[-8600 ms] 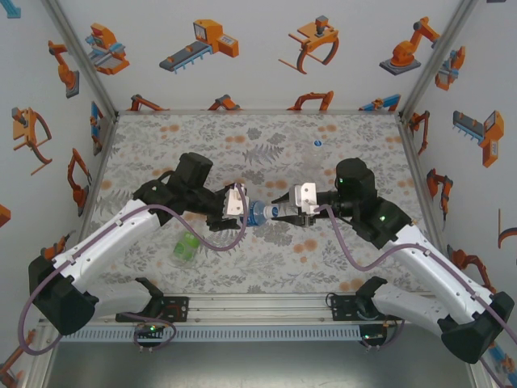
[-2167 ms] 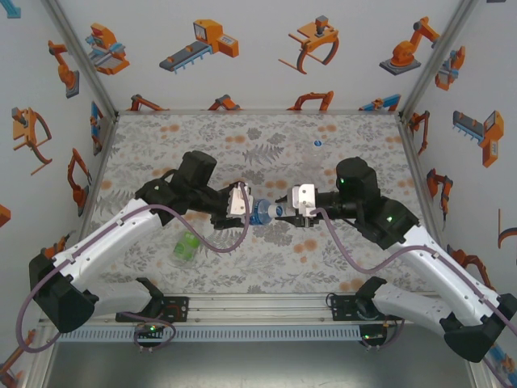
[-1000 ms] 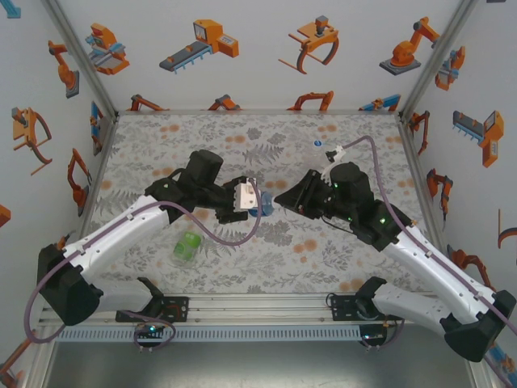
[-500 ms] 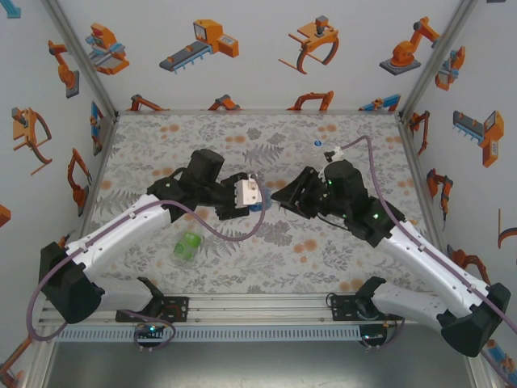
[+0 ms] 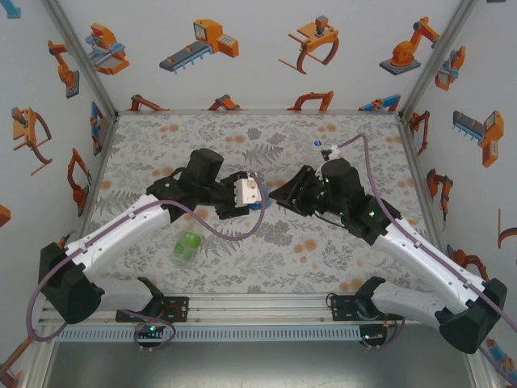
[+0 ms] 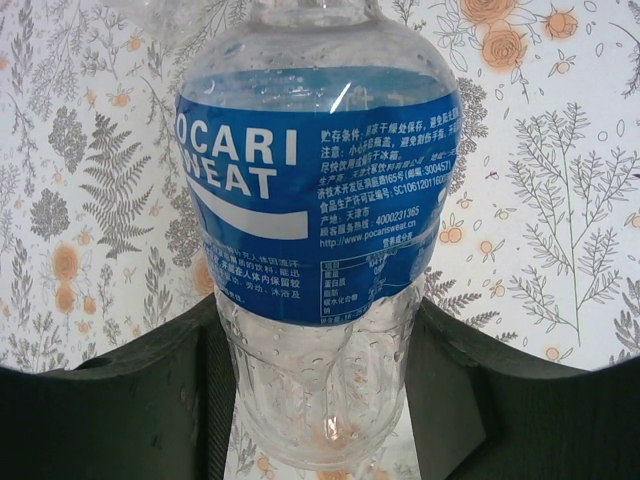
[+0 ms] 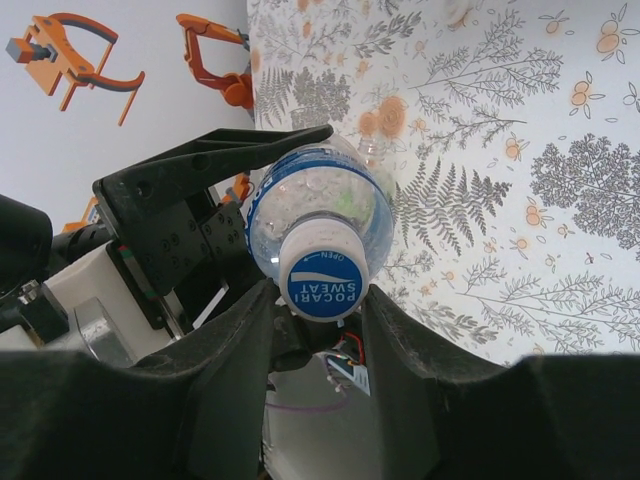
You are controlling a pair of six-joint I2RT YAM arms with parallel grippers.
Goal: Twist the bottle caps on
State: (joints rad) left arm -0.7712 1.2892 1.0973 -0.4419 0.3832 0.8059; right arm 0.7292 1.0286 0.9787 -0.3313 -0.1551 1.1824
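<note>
The left fingers (image 6: 150, 400) are clamped on the lower body of the clear plastic bottle with a blue label (image 6: 318, 200), one finger at each side. The bottle is held clear of the floral-patterned table (image 5: 161, 145), neck toward the right fingers (image 7: 232, 360). The small round white screw cap with a blue printed top (image 7: 322, 272) sits on the bottle neck. The right fingers stand narrow, one close at each side of the cap; whether they press on it cannot be told. A second clear plastic bottle with a green label (image 5: 187, 246) lies on the table, well apart from both pairs of fingers.
</note>
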